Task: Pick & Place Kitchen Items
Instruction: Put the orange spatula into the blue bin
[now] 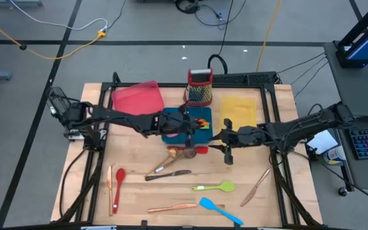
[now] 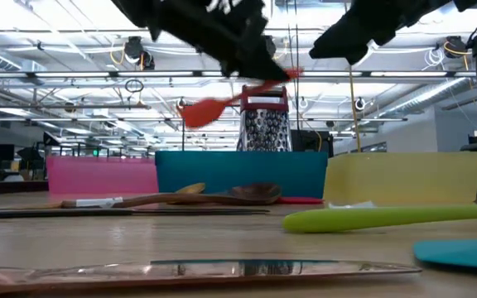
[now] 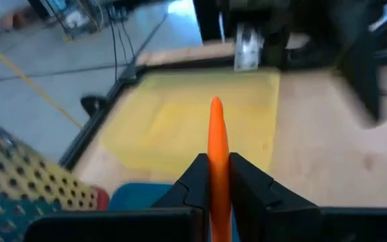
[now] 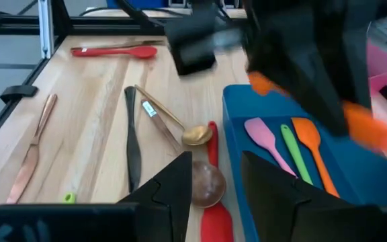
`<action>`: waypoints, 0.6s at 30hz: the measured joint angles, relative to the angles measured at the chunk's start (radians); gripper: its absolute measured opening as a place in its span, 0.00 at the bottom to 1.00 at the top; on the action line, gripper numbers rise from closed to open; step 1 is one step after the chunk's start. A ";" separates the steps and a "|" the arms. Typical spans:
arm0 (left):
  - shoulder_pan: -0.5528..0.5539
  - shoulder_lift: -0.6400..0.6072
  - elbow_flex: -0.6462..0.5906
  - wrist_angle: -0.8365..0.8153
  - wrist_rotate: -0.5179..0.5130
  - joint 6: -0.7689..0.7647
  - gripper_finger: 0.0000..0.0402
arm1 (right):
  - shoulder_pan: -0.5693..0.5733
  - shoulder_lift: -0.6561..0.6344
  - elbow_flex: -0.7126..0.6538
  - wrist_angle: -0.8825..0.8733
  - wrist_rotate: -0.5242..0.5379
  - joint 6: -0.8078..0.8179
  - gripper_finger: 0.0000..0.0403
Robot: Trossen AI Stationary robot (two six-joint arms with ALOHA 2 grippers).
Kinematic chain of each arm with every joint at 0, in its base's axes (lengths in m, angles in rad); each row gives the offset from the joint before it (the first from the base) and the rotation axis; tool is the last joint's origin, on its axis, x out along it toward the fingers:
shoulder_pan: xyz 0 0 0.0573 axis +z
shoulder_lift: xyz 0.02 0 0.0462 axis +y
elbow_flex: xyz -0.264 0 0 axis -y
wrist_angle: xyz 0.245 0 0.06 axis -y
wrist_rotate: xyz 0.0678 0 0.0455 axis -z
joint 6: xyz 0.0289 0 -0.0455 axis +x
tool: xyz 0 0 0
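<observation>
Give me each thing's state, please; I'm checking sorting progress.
left gripper: shut on orange spatula, held above blue tray
right gripper: open, empty, beside the blue tray
blue tray: holds pink spatula, green utensil, orange utensil
yellow tray: empty
green spatula: lying on table, unsorted

Wooden table [image 1: 133, 198] carries pink tray [image 1: 138, 99], blue tray [image 1: 170, 135], yellow tray [image 1: 238, 108], scattered utensils [image 1: 171, 174]
</observation>
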 joint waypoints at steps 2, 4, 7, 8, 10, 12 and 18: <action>0.013 0.040 -0.003 -0.002 -0.002 -0.002 0.11 | 0.000 0.000 -0.007 0.001 0.000 0.000 0.29; 0.024 0.083 -0.002 0.017 -0.014 0.002 0.12 | 0.000 0.000 -0.015 0.002 0.000 0.000 0.29; 0.045 0.136 -0.003 0.039 -0.025 0.003 0.11 | 0.000 0.001 -0.033 0.003 0.001 0.002 0.29; 0.052 0.145 -0.002 0.037 -0.025 0.003 0.10 | 0.000 0.001 -0.038 -0.001 0.000 0.002 0.29; 0.068 0.163 -0.002 0.036 -0.026 0.004 0.09 | 0.000 0.001 -0.042 0.002 0.000 0.003 0.29; 0.082 0.176 -0.002 0.042 -0.026 0.006 0.09 | 0.000 0.001 -0.042 0.002 0.000 0.003 0.29; 0.111 0.216 -0.002 0.058 0.011 -0.001 0.13 | 0.000 0.001 -0.043 0.018 0.000 0.003 0.29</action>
